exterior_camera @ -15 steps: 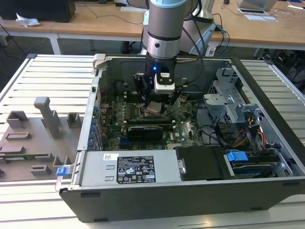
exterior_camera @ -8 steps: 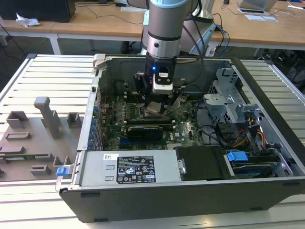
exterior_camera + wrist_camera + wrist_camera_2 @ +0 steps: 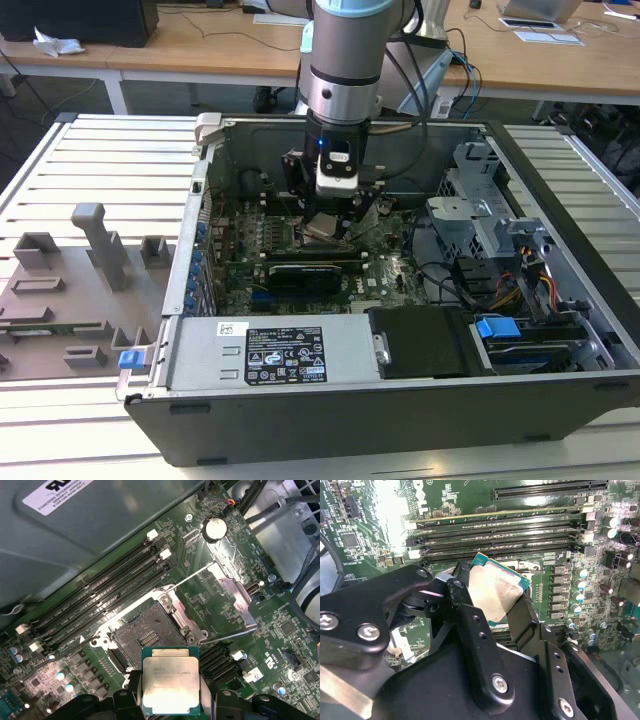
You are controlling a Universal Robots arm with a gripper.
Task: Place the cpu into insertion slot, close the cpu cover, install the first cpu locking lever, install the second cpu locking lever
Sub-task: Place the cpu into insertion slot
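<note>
cpu: a small square chip (image 3: 170, 685) with a dull silver top and a green edge. It sits above the socket (image 3: 142, 632) and is not seated in it. In the second wrist view it hangs tilted (image 3: 495, 592).
Chip against the jaws: it lies directly between them, gripped by two opposite edges, with its silver top left uncovered.
gripper: the jaws of the gripper (image 3: 170, 690) are narrowed onto the chip, with one black finger (image 3: 460, 587) pressed to each side. In the exterior view the gripper (image 3: 335, 215) reaches down into the case over the socket.
Socket: open, with its dark contact field exposed.
cpu cover: the silver frame (image 3: 232, 600) is swung back and lies flat on the board beside the socket, on the side away from the memory slots (image 3: 100, 600).
locking levers: two thin metal rods (image 3: 192, 576) are released. They run from the socket out along the edges of the opened cover.
Motherboard: the green board (image 3: 280, 630) spreads around the socket, and a round coin cell (image 3: 214, 528) sits beyond the cover.
Computer case: its dark walls (image 3: 350, 420) enclose the board, and the lid is off.
</note>
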